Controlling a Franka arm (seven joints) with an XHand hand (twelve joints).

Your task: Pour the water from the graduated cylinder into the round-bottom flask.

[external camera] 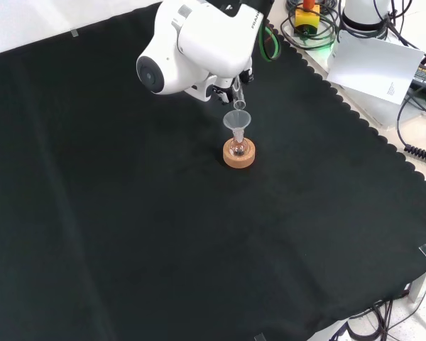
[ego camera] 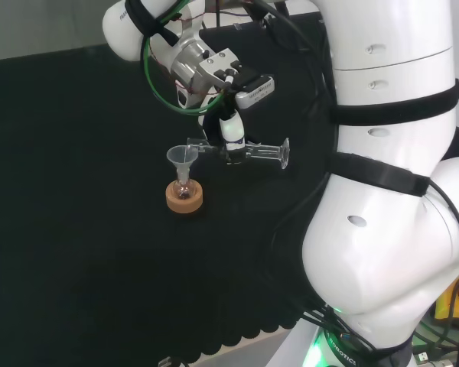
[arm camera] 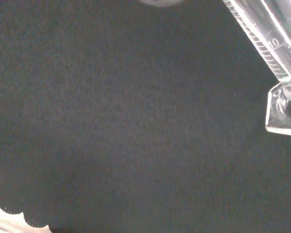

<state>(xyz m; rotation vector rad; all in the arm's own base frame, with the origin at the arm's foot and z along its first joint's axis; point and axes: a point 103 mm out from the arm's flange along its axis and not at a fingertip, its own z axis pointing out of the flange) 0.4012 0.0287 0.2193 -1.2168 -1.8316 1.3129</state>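
The hand (ego camera: pixel 231 131) is closed around the graduated cylinder (ego camera: pixel 249 151), its fingers curled about the middle of the clear tube. In the head view the cylinder lies almost flat in the air, above the black cloth (ego camera: pixel 76 229). Its foot (ego camera: pixel 283 154) points to the right, toward the big white arm (ego camera: pixel 390 153). Its mouth points to the left and sits just over the rim of the funnel (ego camera: pixel 182 157).

The funnel stands in the neck of the round-bottom flask (ego camera: pixel 183 187). The flask is small and clear, and it sits in a cork ring (ego camera: pixel 183 199) on the cloth. How much water is in it is hard to see.

In the front view the funnel (external camera: pixel 236 119) and the cork ring (external camera: pixel 239 154) are just below the arm's white link (external camera: pixel 199 42). The tip of the cylinder (external camera: pixel 238 96) pokes out from under that link, right above the funnel.

In the wrist view the cylinder (arm camera: pixel 271 39) shows up close, with its marks and its foot (arm camera: pixel 283 111) over the cloth.
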